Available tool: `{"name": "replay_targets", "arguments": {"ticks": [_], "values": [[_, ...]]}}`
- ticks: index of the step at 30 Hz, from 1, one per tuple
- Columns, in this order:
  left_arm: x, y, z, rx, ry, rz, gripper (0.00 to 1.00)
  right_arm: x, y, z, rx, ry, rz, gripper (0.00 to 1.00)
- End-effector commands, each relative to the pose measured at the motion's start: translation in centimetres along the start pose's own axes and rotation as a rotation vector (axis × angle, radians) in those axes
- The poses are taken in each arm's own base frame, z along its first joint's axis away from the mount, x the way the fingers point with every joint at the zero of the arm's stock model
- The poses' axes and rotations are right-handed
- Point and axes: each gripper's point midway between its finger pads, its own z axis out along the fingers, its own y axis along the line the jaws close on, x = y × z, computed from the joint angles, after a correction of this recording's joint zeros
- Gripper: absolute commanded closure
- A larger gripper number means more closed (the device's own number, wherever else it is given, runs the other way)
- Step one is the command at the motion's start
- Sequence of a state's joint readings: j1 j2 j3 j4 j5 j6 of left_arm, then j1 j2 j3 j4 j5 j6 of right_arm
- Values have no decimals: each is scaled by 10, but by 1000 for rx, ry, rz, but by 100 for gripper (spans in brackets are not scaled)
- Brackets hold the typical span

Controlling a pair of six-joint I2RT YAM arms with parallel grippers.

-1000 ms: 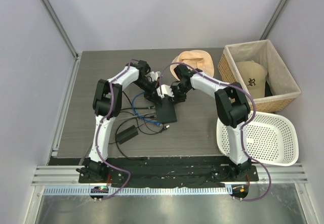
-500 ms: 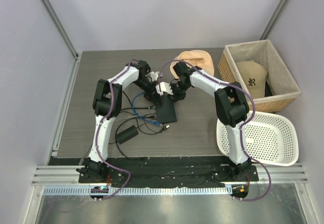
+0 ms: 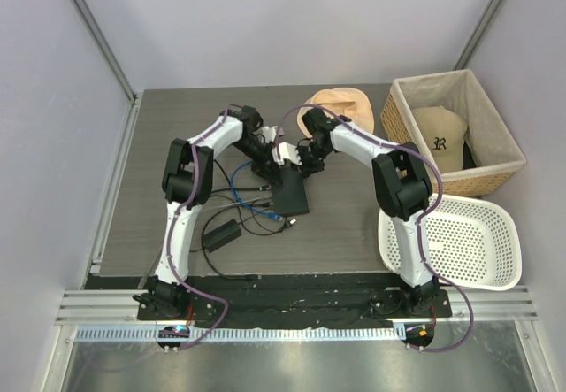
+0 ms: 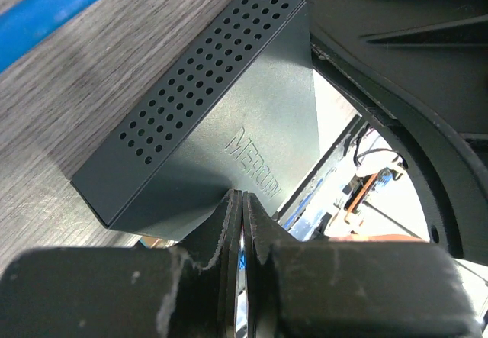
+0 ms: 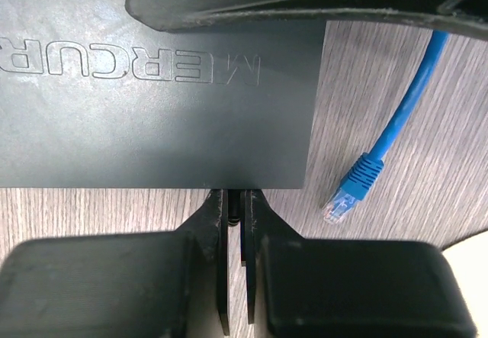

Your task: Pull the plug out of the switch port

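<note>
The switch (image 3: 292, 196) is a flat black box in the middle of the table. No port shows in any view. My left gripper (image 3: 276, 169) and right gripper (image 3: 299, 171) both sit at its far edge, side by side. In the left wrist view the left gripper (image 4: 242, 197) is shut, tips against the switch (image 4: 252, 124), and only a sliver of blue and white shows through the slit. In the right wrist view the right gripper (image 5: 237, 194) is shut to a narrow slit at the edge of the switch (image 5: 152, 124). A blue plug (image 5: 352, 189) lies loose on the table (image 3: 281, 221).
The blue cable (image 4: 53, 10) loops left of the switch. A black adapter brick (image 3: 221, 233) with its thin lead lies nearer. A tan cap (image 3: 340, 107) sits behind the arms. A wicker basket (image 3: 400, 131) holding a cap and a white basket (image 3: 389, 233) stand on the right.
My right arm has shifted slightly toward the far left, bringing its gripper closer to the left one. The switch, cable and left arm have not moved.
</note>
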State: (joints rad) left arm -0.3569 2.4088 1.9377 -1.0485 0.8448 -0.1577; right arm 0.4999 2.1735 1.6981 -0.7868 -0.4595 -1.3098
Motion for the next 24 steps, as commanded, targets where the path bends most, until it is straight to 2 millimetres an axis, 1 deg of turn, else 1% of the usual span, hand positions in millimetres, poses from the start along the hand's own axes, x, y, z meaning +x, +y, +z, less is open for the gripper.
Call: {"name": "replay_targets", "arguments": {"ticks": [1, 2, 3, 5, 6, 8, 9, 10, 11, 12, 13, 14, 15, 16, 18, 19, 20, 21, 22, 23, 24], "values": [[10, 78, 21, -261, 54, -19, 93, -18, 7, 0, -56, -97, 57, 99], [8, 79, 20, -275, 49, -15, 94, -14, 22, 1, -129, -95, 87, 99], [6, 79, 19, -279, 43, -10, 95, -11, 27, 9, -181, -97, 95, 99], [5, 77, 18, -288, 42, 3, 95, -9, 40, 12, -254, -88, 118, 99], [3, 77, 17, -292, 41, 7, 96, -8, 36, 16, -249, -85, 126, 99], [3, 78, 15, -303, 39, 12, 96, -2, 14, 21, -167, -52, 140, 99], [4, 80, 14, -314, 43, 14, 96, -2, 7, 25, -112, -27, 288, 99], [5, 81, 14, -317, 44, 9, 97, -1, -16, 26, -11, -22, 278, 99], [6, 82, 14, -320, 48, 8, 97, 3, -21, 23, 25, 1, 269, 99], [8, 83, 15, -320, 53, 8, 97, 16, -5, 31, 15, 29, 277, 98], [8, 83, 14, -328, 49, 11, 98, 2, -32, 11, 153, -14, 185, 99], [8, 83, 13, -328, 50, 6, 98, 5, -33, 7, 201, -4, 135, 99], [9, 83, 13, -328, 50, 6, 98, 20, -5, 16, 181, 17, 113, 99], [9, 83, 13, -328, 52, 10, 99, 8, -23, 0, 284, -7, 1, 99], [9, 80, 11, -328, 50, 17, 99, 10, -12, 2, 268, -4, -39, 99], [8, 81, 11, -328, 48, 17, 99, 13, -1, 3, 203, 8, -28, 99], [9, 81, 12, -329, 51, 14, 99, 17, 6, 12, 149, 16, 0, 99], [8, 82, 12, -329, 49, 16, 100, 2, -11, 4, 154, -14, 5, 99], [8, 82, 12, -328, 51, 14, 100, 8, 6, 7, 53, 6, 62, 99], [7, 82, 13, -328, 48, 16, 100, 13, 14, 20, -18, 14, 105, 99], [7, 82, 12, -328, 47, 15, 100, -1, -4, 14, -10, -16, 104, 99]]}}
